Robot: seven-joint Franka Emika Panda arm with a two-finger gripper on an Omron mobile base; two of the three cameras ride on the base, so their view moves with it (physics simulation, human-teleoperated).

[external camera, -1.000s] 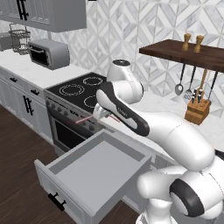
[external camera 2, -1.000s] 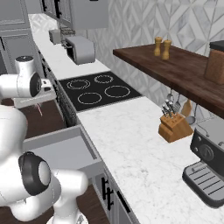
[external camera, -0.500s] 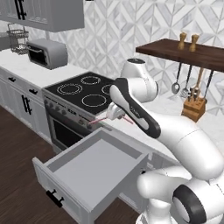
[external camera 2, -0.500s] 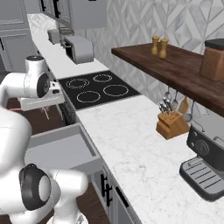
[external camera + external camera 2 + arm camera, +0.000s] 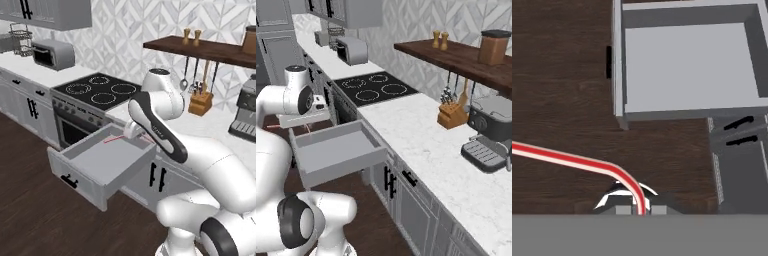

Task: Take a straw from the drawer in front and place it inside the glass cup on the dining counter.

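In the hand view I see my end effector (image 5: pixel 637 209) closed on the thin red straw (image 5: pixel 572 160), which bends and runs out over the dark wood floor (image 5: pixel 562 90) beside the open, shallow grey drawer (image 5: pixel 687 65). The left base view shows the straw (image 5: pixel 114 139) above the drawer (image 5: pixel 100 162).

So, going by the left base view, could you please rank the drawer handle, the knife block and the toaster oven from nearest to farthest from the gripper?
From the gripper, holding the straw:
1. Drawer handle, on the front panel, lower left.
2. Knife block, on the counter to the right.
3. Toaster oven, far left, beyond the stove.
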